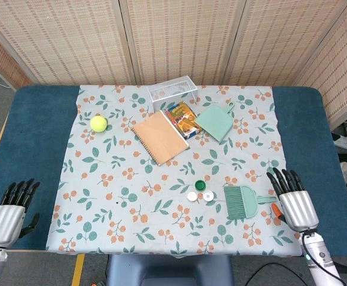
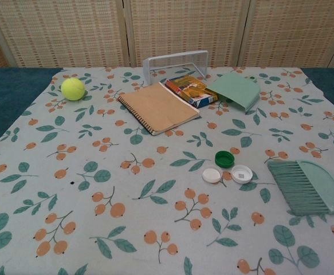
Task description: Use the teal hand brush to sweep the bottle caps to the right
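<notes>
Head view: teal hand brush point(image 1: 242, 201) lies ungrasped on the desk point(image 1: 39, 143), bristles facing the bottle caps point(image 1: 201, 192) just left of it, right robot hand point(image 1: 296, 205) released by its handle, probably staging the pickup, left robot hand point(image 1: 9, 214) idle, released.

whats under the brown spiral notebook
The notebook lies flat on the floral tablecloth. Its far right edge sits against, perhaps slightly over, the colourful box. Whatever lies under the notebook is hidden.
</notes>
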